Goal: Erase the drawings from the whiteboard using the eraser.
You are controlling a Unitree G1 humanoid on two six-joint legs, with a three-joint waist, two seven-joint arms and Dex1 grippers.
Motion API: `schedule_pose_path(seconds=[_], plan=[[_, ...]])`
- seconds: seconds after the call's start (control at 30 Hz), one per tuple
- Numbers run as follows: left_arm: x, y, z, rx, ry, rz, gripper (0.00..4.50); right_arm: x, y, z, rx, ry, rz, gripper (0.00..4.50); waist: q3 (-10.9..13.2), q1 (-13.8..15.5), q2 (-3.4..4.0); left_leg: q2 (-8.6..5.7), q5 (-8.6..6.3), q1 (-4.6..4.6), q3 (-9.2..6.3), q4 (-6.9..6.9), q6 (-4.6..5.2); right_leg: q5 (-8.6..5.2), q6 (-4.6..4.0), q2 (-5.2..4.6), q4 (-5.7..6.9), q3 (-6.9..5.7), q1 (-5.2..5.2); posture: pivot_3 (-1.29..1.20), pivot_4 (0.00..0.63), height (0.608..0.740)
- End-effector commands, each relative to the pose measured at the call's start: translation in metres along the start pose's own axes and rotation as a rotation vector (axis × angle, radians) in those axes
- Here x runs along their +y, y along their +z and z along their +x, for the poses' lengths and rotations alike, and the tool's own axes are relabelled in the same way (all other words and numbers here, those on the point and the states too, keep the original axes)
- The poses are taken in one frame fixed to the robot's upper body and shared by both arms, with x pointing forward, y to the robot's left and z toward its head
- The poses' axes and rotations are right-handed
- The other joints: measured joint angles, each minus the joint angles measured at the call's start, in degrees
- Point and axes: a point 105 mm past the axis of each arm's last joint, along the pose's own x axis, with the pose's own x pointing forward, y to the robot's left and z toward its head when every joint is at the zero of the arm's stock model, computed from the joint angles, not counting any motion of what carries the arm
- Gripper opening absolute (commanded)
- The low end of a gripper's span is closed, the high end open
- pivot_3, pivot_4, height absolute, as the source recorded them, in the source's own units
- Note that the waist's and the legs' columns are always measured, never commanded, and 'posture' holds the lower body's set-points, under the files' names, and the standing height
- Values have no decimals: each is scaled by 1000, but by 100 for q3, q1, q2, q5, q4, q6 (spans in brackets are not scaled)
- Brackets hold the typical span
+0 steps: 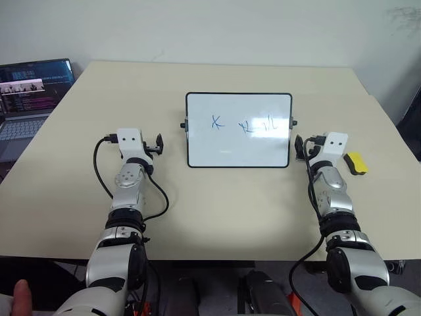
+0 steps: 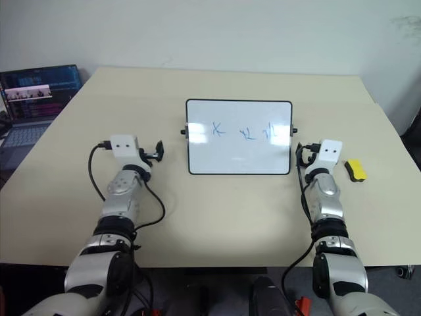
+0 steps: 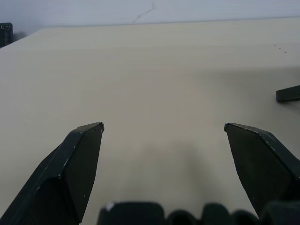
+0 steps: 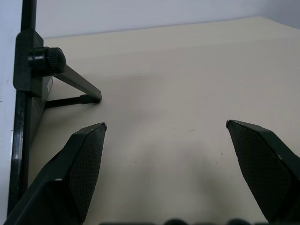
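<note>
Yellow eraser [image 1: 356, 162] lying untouched at right of frame beside right gripper [image 4: 166, 125], both fingers spread empty like left gripper [image 3: 164, 125], risking knocking upright whiteboard [image 1: 238, 130] over while swinging across.

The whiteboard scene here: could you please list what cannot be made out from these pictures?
- The drawings past the "K": head views, too small to read.
- The eraser: head views, its underside faces the table.
- The whiteboard: right wrist view, cut off by the picture edge, so only a strip of writing surface shows.
- The laptop: head views, cut by the edge, screen text too small.
- The left gripper and right gripper are open.
</note>
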Motion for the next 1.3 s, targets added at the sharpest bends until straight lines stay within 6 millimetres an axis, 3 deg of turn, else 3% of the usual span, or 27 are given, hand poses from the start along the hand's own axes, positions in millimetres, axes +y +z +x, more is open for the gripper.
schedule_pose_path(seconds=[0.03, 0.23, 0.43, 0.53, 0.67, 0.8, 0.9, 0.97, 1.0, 1.1, 1.2, 1.3], plan=[[9, 22, -1, -70, 4, 9, 4500, 4, 3, 0, -16, 20, 6, 4443, 0, -4, 0, 0, 0, 0, 0, 0, 0, 0, 0, 0, 0, 0, 0, 0, 150, 740], [12, 23, -1, -73, 12, 5, 4500, 6, 12, 3, -43, 33, 8, 4443, 0, -2, 0, -1, 0, 0, -3, 4, 0, 0, 0, 0, 4, -1, 0, 0, 150, 740], [8, 44, 1, -128, -104, -12, 4500, -16, 31, -1, -90, -11, -6, 4443, 0, 0, 1, -1, 0, -4, -7, 4, 0, 0, 0, -1, 3, -7, 0, 0, 150, 740], [16, 50, 0, -134, -135, -3, 4500, -26, 39, -5, -92, -33, -12, 4443, 0, 3, 1, -1, 0, -7, -10, 4, 0, 0, 0, -1, 1, -10, 0, 0, 150, 740], [26, 75, -12, -148, -360, 20, 4500, -28, 59, -12, -64, 12, -62, 4443, 2, -22, 3, 1, 0, -8, -12, 2, 0, 0, -1, 2, 3, -12, -2, 0, 150, 740], [9, 117, -44, -156, -681, 47, 4500, -59, 86, -21, -1, -35, -33, 4443, 5, -13, 8, 2, 0, -15, -12, 3, 0, -2, -3, 0, 2, -13, -6, 0, 150, 740], [1, 137, -55, -151, -784, 86, 4500, -85, 104, -25, 40, -101, -10, 4443, 5, 26, 8, 2, 0, -17, -20, 5, 0, -3, -5, 0, 0, -23, -4, 0, 150, 740], [-17, 155, -65, -165, -929, 107, 4500, -108, 120, -30, 89, -148, -43, 4443, 6, 59, 10, -1, 1, -17, -23, 10, 1, -4, -5, -1, 2, -26, 0, 0, 150, 740], [-36, 160, -71, -168, -1027, 115, 4500, -118, 124, -32, 137, -158, -55, 4443, 6, 76, 10, -6, 1, -19, -24, 12, 2, -4, -5, -2, 2, -27, -1, 0, 150, 740], [-77, 157, -83, -145, -1209, 149, 4500, -133, 119, -36, 276, -154, -131, 4443, 5, 129, 10, -14, 1, -21, -22, 13, 4, -4, -4, -8, -4, -25, 0, 0, 150, 740], [-123, 130, -83, -90, -1296, 173, 4500, -143, 97, -40, 448, -115, -159, 4443, 2, 134, 14, -13, 0, -17, -21, 11, 4, -4, -4, -5, -6, -23, 2, 0, 150, 740], [-154, 108, -86, -56, -1345, 229, 4500, -150, 87, -42, 526, -94, -154, 4443, 3, 104, 13, -13, 1, -14, -16, 13, 6, -4, -4, -3, -5, -12, 2, 0, 150, 740]])
